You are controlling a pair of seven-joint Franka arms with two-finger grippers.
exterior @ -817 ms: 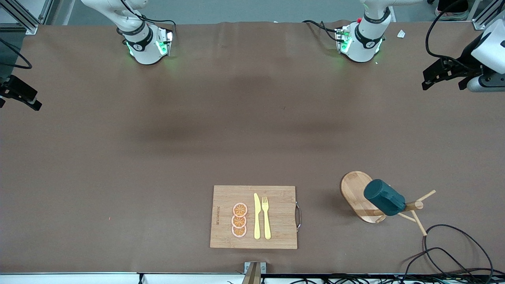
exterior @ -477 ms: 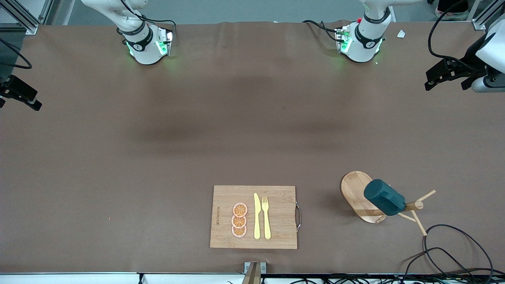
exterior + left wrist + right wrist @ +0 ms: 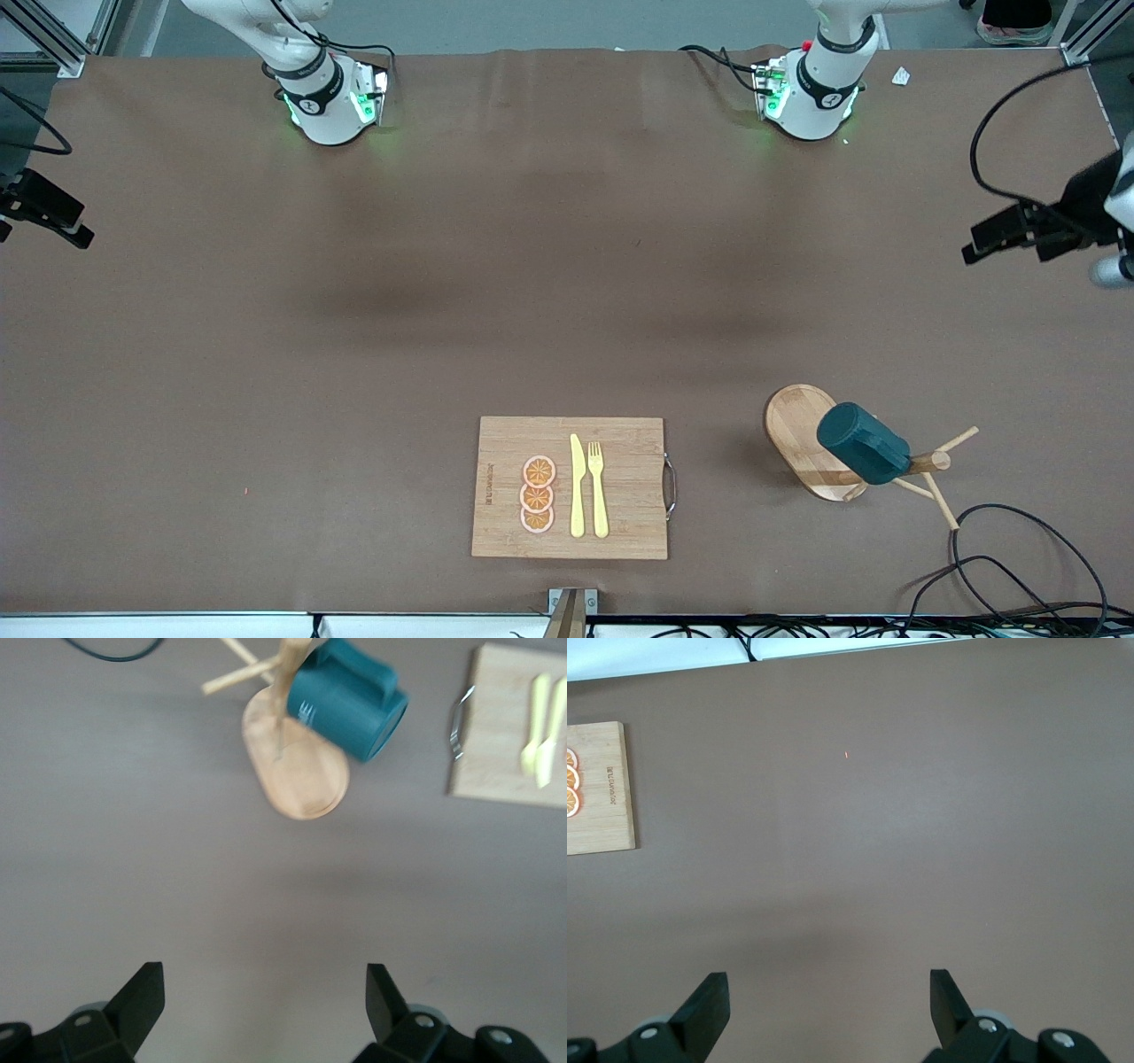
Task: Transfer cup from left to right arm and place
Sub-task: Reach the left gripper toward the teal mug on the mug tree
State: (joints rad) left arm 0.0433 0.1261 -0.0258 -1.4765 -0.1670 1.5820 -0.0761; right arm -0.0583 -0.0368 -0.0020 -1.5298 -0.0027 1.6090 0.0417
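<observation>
Front view: the left gripper [image 3: 979, 244], fingers spread, has seemingly moved toward the cup [image 3: 862, 443].

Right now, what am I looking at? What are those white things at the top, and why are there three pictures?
The white things are two robot arms bolted to a brown table. Each arm ends in a gripper, a hand with two fingers.

The big picture comes from a camera high up that faces the robots. The two small pictures come from cameras on the arms' wrists, so they look down past the black fingers.

The left gripper is open, holds nothing, and hangs over the table at the left arm's end. The right gripper is open and empty too; that arm waits at its own end.

On the table stands a wooden mug stand with the cup, a teal one, hanging on a peg. Beside it lies a cutting board with three orange slices, a yellow knife and a yellow fork.
</observation>
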